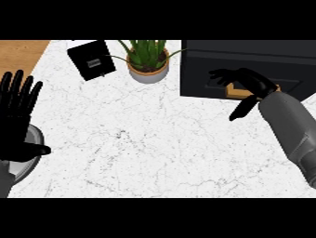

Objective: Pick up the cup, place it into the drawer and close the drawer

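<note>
Now right hand (246,86) at drawer (257,69) handle

White marble counter (154,139), potted plant (148,62), black box (91,59), dark drawer unit (257,67), grey bowl (30,153) at left edge.

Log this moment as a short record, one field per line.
surface: white marble counter
drawer unit: black, at the counter's back right
drawer handle: tan, partly hidden under the right robot hand
right robot hand: by the handle at the drawer unit's front
left robot hand: open, fingers up, resting at left edge
other items: potted plant; black box; grey bowl under left hand
</note>
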Controlling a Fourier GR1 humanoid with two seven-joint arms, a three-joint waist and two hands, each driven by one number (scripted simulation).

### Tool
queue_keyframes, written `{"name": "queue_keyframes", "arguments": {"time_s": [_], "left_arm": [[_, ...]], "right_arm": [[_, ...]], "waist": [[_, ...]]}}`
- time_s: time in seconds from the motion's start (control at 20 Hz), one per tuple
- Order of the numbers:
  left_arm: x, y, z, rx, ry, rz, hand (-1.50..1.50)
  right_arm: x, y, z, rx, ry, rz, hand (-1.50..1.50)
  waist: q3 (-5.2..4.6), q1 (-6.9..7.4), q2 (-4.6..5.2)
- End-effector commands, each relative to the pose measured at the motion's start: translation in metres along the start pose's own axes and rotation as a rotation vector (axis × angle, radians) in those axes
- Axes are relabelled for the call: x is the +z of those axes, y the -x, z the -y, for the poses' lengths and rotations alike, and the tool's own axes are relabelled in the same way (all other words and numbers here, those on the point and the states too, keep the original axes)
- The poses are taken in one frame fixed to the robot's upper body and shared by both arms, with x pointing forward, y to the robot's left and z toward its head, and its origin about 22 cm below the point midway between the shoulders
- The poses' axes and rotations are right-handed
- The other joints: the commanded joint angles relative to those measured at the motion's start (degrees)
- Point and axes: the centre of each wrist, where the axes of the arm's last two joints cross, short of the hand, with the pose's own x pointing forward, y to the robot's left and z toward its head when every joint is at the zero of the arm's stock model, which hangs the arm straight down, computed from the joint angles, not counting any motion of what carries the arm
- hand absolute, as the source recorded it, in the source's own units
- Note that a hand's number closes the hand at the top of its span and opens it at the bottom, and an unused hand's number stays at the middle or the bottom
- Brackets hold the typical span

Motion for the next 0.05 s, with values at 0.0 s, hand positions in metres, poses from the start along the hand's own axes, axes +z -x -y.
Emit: {"name": "queue_keyframes", "arguments": {"time_s": [0.0], "left_arm": [[-0.0153, -0.0086, -0.0008, -0.012, 0.005, 0.018, -1.50]], "right_arm": [[0.0059, 0.0038, 0.0280, 0.032, 0.079, -0.145, -1.50]], "waist": [[0.79, 0.51, 2.53]]}}
